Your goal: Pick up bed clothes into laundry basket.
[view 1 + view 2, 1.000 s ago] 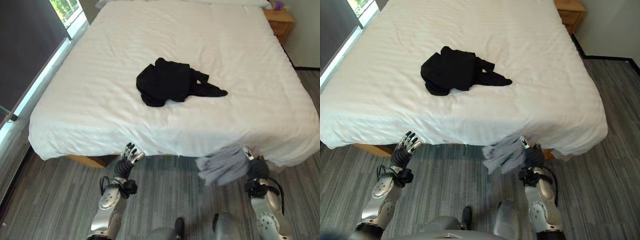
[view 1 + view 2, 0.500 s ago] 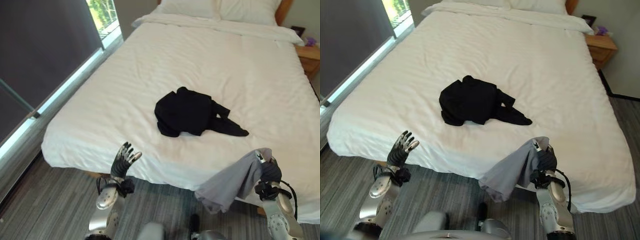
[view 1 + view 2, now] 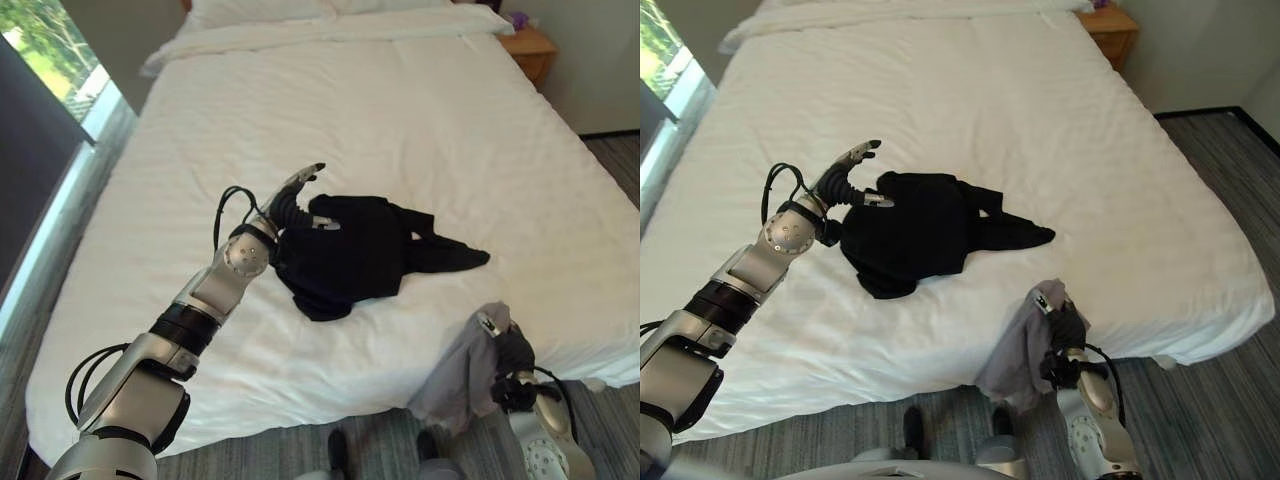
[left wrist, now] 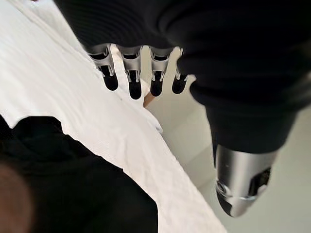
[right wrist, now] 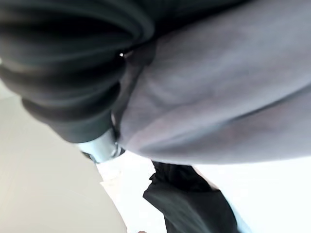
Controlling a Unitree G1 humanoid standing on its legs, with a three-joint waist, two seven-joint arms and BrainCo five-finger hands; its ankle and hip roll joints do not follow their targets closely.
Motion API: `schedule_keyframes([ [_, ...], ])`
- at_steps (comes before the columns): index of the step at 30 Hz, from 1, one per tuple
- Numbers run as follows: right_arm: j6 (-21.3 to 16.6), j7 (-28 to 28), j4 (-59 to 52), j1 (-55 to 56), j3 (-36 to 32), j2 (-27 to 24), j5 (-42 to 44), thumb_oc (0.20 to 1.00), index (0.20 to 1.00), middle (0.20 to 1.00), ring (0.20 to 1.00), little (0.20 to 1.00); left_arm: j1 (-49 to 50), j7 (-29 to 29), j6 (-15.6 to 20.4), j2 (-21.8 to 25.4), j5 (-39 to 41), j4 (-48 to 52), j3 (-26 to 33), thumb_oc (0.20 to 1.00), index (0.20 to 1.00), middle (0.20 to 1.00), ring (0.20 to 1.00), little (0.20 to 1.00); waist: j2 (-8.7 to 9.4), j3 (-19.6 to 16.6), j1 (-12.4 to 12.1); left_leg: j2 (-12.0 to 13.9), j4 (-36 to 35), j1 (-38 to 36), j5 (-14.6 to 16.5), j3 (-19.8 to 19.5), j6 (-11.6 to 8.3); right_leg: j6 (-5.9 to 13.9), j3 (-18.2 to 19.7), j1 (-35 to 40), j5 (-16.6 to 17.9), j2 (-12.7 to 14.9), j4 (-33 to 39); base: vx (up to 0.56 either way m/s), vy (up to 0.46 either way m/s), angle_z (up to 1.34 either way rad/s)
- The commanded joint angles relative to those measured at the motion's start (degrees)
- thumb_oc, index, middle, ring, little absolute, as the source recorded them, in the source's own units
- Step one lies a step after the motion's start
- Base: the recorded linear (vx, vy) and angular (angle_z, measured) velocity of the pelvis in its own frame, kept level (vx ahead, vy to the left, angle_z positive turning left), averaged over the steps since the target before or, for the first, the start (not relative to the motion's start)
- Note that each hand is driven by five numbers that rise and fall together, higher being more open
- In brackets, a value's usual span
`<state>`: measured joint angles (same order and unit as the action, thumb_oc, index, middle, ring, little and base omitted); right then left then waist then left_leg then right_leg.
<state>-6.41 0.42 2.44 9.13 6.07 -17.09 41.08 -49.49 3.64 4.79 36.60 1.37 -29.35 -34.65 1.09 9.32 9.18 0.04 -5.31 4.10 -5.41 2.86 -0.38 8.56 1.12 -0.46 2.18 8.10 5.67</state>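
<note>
Two pieces of clothing in play: one crumpled black garment [image 3: 350, 255] lying near the middle of the wide white-sheeted bed [image 3: 450, 130], and one soft grey cloth [image 3: 458, 372] hanging off the bed's near edge. Two pillows' worth of white bedding sit at the head end, and a single wooden nightstand [image 3: 530, 48] stands at the far right corner.

Big change from half a second ago: the left hand [image 3: 293, 197], then raised down by the mattress's near edge, now reaches out over the bed and sits at the black garment's left end, fingers [image 4: 133, 73] straight and spread, thumb apart, nothing clasped. The view has swung too.

The right hand [image 3: 508, 350] stays low at the bed's near right edge, fingers curled round the grey cloth, which drapes down from it toward the striped grey carpet [image 3: 610, 160].

The black garment's long axis runs left to right across the bed, its bulky part by the left hand, its thin tail pointing right.
</note>
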Motion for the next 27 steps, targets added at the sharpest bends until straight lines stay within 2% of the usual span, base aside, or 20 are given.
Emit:
schedule_keyframes([
  [1, -3.9, 1.0, -4.8, -3.4, -3.5, -3.3, 1.6, 0.2, 0.2, 0.2, 0.2, 0.2, -8.6, 3.0, 1.5, 0.2, -1.6, -7.3, 3.7, 1.0, 1.0, 1.0, 1.0, 1.0, 0.52, 3.1, -0.5, 3.9, 0.3, -1.9, 1.5, -0.6, -2.52, -0.61, -1.0, -0.7, 0.6, -2.9, -1.1, 0.01, 0.016, -0.13],
  [3, -4.0, 1.1, -5.0, -2.6, -3.3, -3.3, 2.0, 0.2, 0.2, 0.2, 0.2, 0.2, -12.3, 3.1, 0.9, -0.6, -2.7, -12.9, 2.1, 1.0, 1.0, 1.0, 1.0, 1.0, 0.95, 3.7, 0.6, 4.1, 0.3, -1.6, 1.8, 0.7, -2.53, -0.25, 0.0, -1.9, 1.2, -3.1, -0.7, 0.02, 0.032, -0.27],
  [10, -4.7, 1.1, -5.9, -3.1, -2.7, -3.9, 3.0, 0.2, 0.2, 0.2, 0.2, 0.2, -15.6, 4.4, 0.3, -1.5, -3.4, -19.8, 1.7, 1.0, 1.0, 1.0, 1.0, 1.0, 2.31, 5.9, 2.0, 4.8, 0.3, 0.4, 1.6, 2.4, -2.64, 0.19, 1.3, -5.6, 2.4, -3.8, -0.7, -0.02, 0.007, -0.23],
  [13, -4.6, 1.2, -6.1, -2.9, -2.5, -4.2, 3.1, 0.2, 0.2, 0.2, 0.2, 0.2, -16.6, 4.4, -0.3, -0.9, -7.6, -21.7, 0.2, 1.0, 1.0, 1.0, 1.0, 1.0, 3.1, 6.8, 2.4, 5.1, 0.3, 1.4, 1.5, 3.0, -2.74, 0.37, 1.5, -7.0, 3.0, -4.2, -0.7, -0.02, -0.013, -0.19],
  [17, -5.3, 1.3, -7.5, -2.4, -2.5, -5.1, 3.2, 0.2, 0.2, 0.2, 0.2, 0.2, -16.2, 5.1, -2.2, -1.7, -14.5, -28.2, -0.7, 1.0, 1.0, 1.0, 1.0, 1.0, 5.82, 10.1, 3.2, 5.8, 0.3, 4.2, 0.8, 3.7, -2.95, 0.77, 1.8, -10.5, 4.4, -4.9, -0.7, -0.05, -0.026, -0.1],
  [18, -5.2, 1.3, -7.5, -2.4, -2.5, -5.1, 3.2, 0.2, 0.2, 0.2, 0.2, 0.2, -16.2, 5.1, -2.2, -1.7, -14.5, -28.3, -0.7, 0.887, 0.887, 0.887, 0.887, 0.887, 5.82, 10.1, 3.2, 5.8, 0.3, 4.2, 0.8, 3.8, -2.95, 0.77, 1.8, -10.5, 4.4, -4.9, -0.7, -0.03, -0.015, -0.15],
  [20, -5.2, 1.5, -7.7, -2.1, -2.1, -5.1, 3.2, 0.2, 0.2, 0.2, 0.2, 0.2, -15.7, 5.0, -2.9, -2.0, -17.0, -31.4, -0.8, 0.2, 0.2, 0.2, 0.2, 0.2, 6.67, 10.6, 3.4, 6.0, 0.3, 4.9, 0.8, 4.2, -3.05, 0.97, 2.0, -11.4, 4.9, -5.3, -0.7, -0.01, -0.006, -0.12],
  [23, -5.2, 2.4, -8.2, -1.4, -1.6, -5.2, 3.2, 0.2, 0.2, 0.2, 0.2, 0.2, -12.6, 4.3, -3.1, -2.6, -19.7, -32.0, 0.0, 0.2, 0.2, 0.2, 0.2, 0.2, 7.37, 10.9, 2.9, 6.0, 0.3, 5.0, 0.8, 4.2, -3.11, 0.99, 1.7, -11.7, 4.8, -5.4, -0.7, 0.02, -0.007, -0.06],
  [27, -5.4, 2.7, -8.8, -0.8, -2.1, -5.1, 3.4, 0.2, 0.2, 0.2, 0.2, 0.2, -9.1, 4.4, -2.8, -3.4, -19.3, -29.4, 1.9, 0.2, 0.2, 0.2, 0.2, 0.2, 7.25, 11.0, 2.1, 5.9, 0.3, 4.6, 1.0, 3.7, -3.08, 0.75, 1.1, -11.0, 4.3, -5.2, -0.7, 0.0, -0.002, -0.01],
])
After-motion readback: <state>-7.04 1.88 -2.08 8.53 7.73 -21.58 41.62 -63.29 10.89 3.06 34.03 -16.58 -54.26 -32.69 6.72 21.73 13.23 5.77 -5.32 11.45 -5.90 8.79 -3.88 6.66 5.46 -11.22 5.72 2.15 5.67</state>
